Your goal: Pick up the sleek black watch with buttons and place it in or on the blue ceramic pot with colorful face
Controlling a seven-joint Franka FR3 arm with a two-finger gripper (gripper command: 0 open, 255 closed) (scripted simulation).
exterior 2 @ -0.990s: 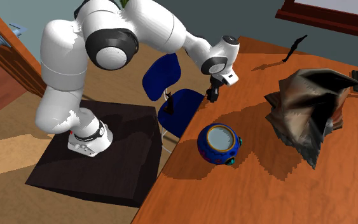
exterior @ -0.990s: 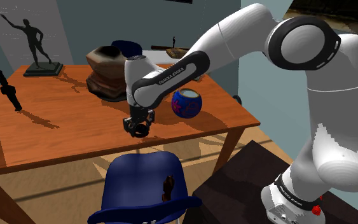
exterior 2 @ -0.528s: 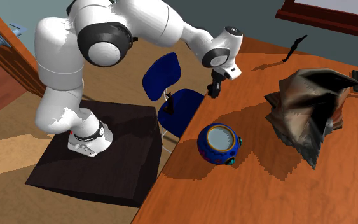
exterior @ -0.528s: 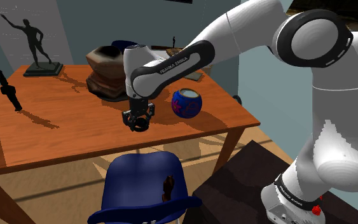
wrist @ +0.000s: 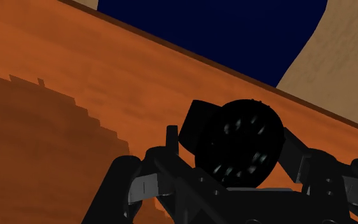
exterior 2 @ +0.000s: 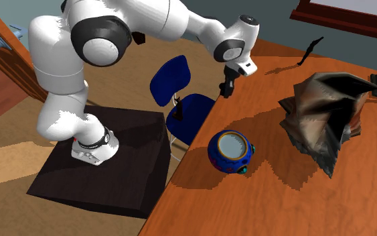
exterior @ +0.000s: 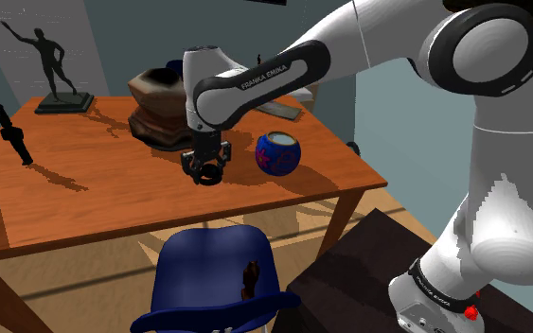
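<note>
Black watch (wrist: 238,143) is clamped in my tool (exterior: 204,173), with the fingers closed on it as far as black on black lets me read. In the shoulder view, tool and watch hang left of the blue pot (exterior: 278,153), near it and clear of the orange-brown worktop (exterior: 84,194). The pot's mouth opens upward. A blue chair (exterior: 212,279) sits in front of the pot, past the worktop edge.

Risks, my guess: the grip is on a rounded case, so a fast swing toward the pot could let it twist or slip. It would drop on the worktop or off the edge by the chair. Coming in too low would knock the pot's rim, and the round pot might roll. An off-centre release could bounce the watch off the rim.

The dial faces up into my wrist camera. The long axis is the strap line, roughly level, running about finger to finger and slightly skewed.
</note>
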